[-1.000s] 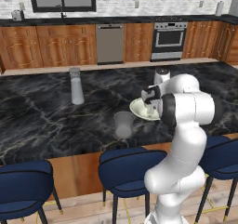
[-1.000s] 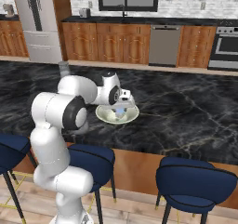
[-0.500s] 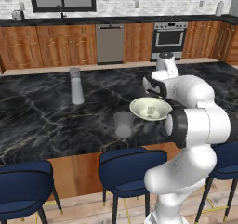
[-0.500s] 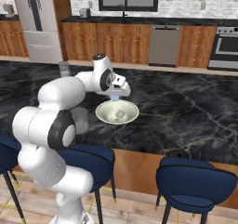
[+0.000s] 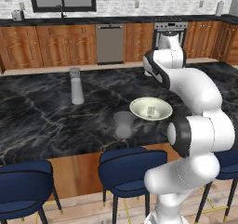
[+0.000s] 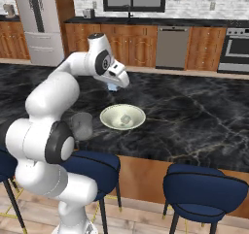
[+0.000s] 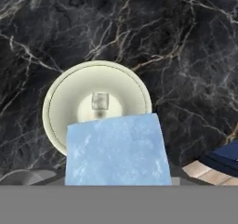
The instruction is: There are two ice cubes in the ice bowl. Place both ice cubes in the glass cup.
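So the gripper (image 6: 113, 86) is up above the table (image 6: 194, 111), clamped on the light blue ice cube (image 7: 116, 149). The whitish cube (image 7: 100, 100) sits dead centre in the ice bowl (image 7: 56, 102). The glass cup (image 5: 123, 124) looks empty, just off the bowl's rim at about 8 o'clock in the left base view. By my read that's zero cubes delivered, two to go. Plenty of bare marble all around, though cup and bowl both sit close to the table's near edge.
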